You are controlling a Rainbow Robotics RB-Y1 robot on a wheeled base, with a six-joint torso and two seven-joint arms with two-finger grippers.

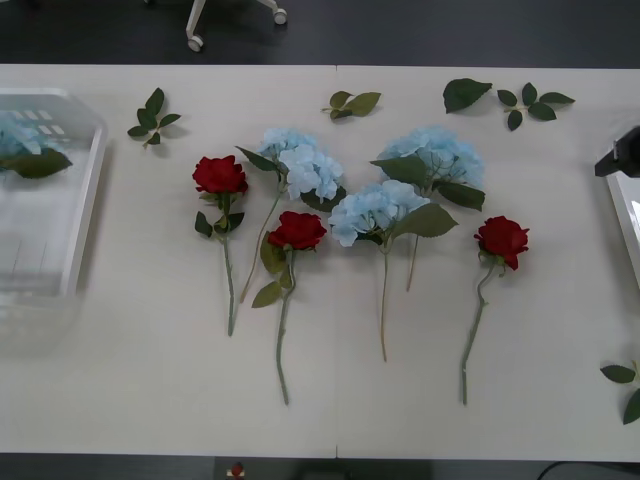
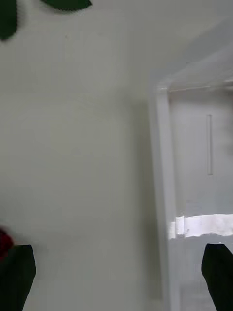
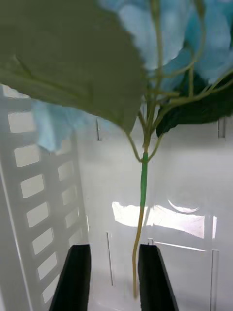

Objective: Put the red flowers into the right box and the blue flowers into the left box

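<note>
Three red flowers (image 1: 219, 175) (image 1: 297, 230) (image 1: 502, 240) lie on the table with their stems toward me. Three blue flowers (image 1: 300, 165) (image 1: 372, 210) (image 1: 435, 155) lie among them. Another blue flower (image 1: 15, 135) rests in the left box (image 1: 85, 200). In the left wrist view this blue flower (image 3: 145, 29) hangs close over the ribbed box wall (image 3: 39, 214). My left gripper (image 3: 114, 248) is open, and the stem (image 3: 142, 194) runs down beside one finger. My right gripper (image 2: 116, 257) is open above bare table beside the right box rim (image 2: 162, 194). The right arm's black end (image 1: 620, 155) is at the right box (image 1: 628, 215).
Loose green leaf sprigs (image 1: 152, 115) (image 1: 352, 102) (image 1: 466, 93) (image 1: 530, 103) lie along the table's far side, and another (image 1: 625, 385) at the near right. A sliver of red bloom (image 2: 4, 240) shows beside one right finger. Chair legs (image 1: 195, 40) stand beyond the table.
</note>
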